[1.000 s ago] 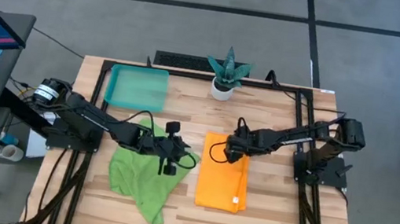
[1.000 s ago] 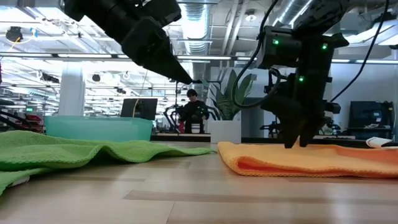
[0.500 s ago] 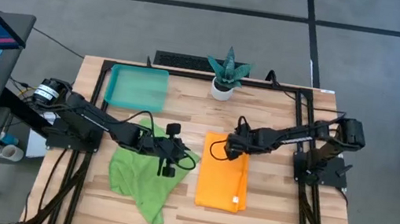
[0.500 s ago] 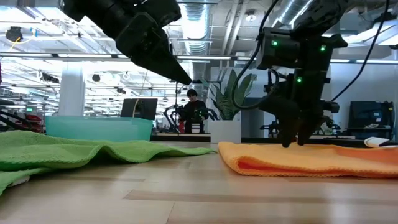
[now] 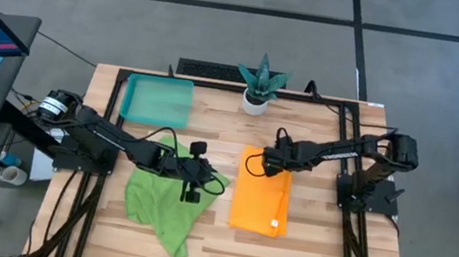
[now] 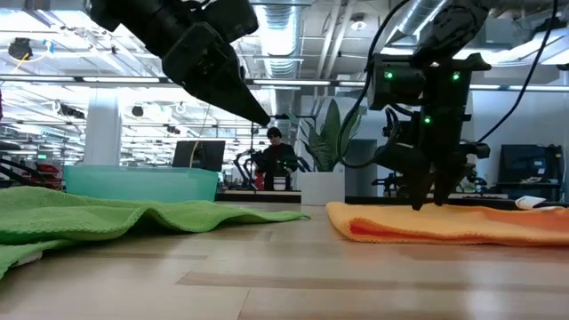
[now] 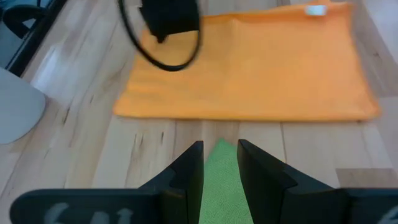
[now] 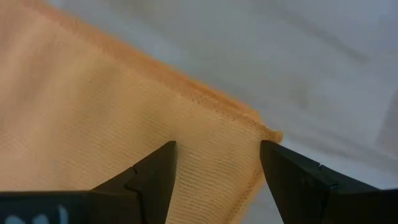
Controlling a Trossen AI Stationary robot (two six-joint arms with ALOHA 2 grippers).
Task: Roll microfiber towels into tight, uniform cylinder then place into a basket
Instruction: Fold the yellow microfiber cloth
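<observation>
Towels lay flat beside each other: the orange towel (image 5: 261, 194) folded in a strip, the green towel (image 5: 165, 203) rumpled to its left. Right gripper (image 5: 266, 163) stood at the orange towel's far edge, fingers wide, straddling a corner; contact appeared likely but unconfirmed. Left gripper (image 5: 197, 171) hung above the green towel, fingers narrowly parted, holding nothing. Teal basket (image 5: 158, 101) sat beyond the green towel.

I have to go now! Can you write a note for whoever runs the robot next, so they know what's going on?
Left hand: part open, empty, hovering over the green towel, which lies crumpled.
Right hand: open, fingers straddling the far corner of the orange towel, which lies flat and folded.
Basket: far left corner of the table, holding no towel.
Done: nothing rolled.
Left: roll both towels, put them in the basket.
</observation>
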